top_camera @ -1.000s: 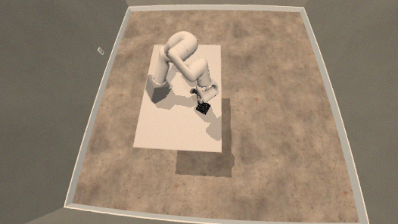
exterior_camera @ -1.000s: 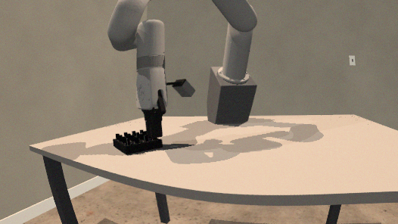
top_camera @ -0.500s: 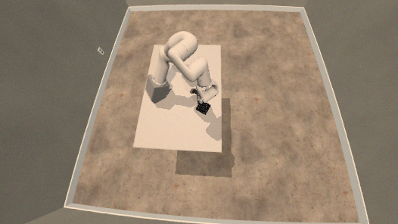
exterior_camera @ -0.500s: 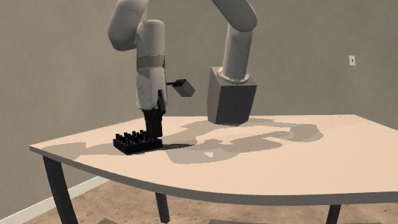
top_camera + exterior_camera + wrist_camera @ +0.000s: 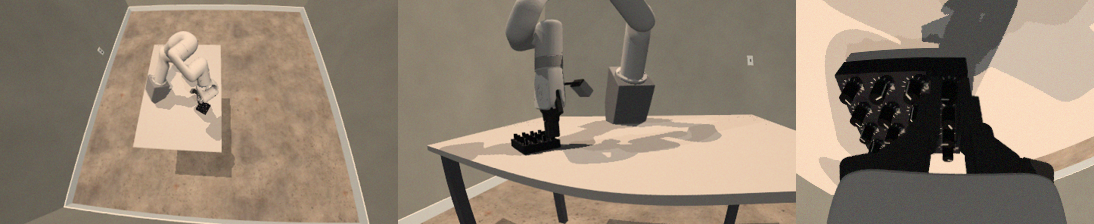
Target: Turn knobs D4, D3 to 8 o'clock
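Gripper (image 5: 200,101) (image 5: 552,135) (image 5: 949,92) is pointing down at the knob box (image 5: 203,109) (image 5: 528,147) (image 5: 898,67), right over one edge strip of it. The fingers are mostly closed, with a narrow gap between them, and in the wrist view one knob (image 5: 949,89) sits in line with that gap near the tips. Can't tell if they're really pinching it (black fingers on black knobs, good luck).

The box itself is on the counter (image 5: 170,130) (image 5: 670,166) (image 5: 1028,92), lying flat. Rows of knobs poke up from its top, and the wrist view shows white lines on several of them, with pale marks around them. The names are too small to read, so no idea which one is D4 or D3. Part of the panel is hidden behind the fingers.

Further out, a small block on a black bracket (image 5: 582,88) sticks out from the wrist, above the box and off to its right in the exterior view. The white arm (image 5: 183,45) (image 5: 549,42) runs up from there and back down to a gray pedestal (image 5: 160,94) (image 5: 629,104), well apart from the box and on the same counter.
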`<state>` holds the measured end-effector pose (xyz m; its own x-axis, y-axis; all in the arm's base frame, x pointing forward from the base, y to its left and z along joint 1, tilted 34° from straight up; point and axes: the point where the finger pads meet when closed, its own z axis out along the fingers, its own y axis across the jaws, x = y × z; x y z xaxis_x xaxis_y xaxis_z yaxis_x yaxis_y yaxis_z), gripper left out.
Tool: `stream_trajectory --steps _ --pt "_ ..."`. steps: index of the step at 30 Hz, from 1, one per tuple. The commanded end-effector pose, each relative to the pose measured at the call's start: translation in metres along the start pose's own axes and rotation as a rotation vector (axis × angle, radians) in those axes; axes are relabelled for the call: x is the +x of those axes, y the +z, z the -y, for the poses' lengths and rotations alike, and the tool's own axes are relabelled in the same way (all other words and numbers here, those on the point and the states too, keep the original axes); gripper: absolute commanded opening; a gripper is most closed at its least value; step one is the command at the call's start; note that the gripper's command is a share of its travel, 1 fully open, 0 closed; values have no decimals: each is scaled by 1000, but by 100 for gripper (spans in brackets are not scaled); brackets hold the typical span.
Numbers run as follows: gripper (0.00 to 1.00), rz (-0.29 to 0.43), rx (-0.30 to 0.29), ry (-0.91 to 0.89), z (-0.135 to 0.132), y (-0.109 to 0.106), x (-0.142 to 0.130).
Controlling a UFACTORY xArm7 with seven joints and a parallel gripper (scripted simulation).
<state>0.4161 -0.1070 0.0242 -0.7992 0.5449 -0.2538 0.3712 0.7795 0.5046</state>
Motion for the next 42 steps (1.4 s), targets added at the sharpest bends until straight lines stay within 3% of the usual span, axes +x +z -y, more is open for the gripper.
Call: stream_trajectory --steps 1,42 --pt "8 2 1 0 1 -1 -1" --pt "8 2 1 -75 1 -1 -1"
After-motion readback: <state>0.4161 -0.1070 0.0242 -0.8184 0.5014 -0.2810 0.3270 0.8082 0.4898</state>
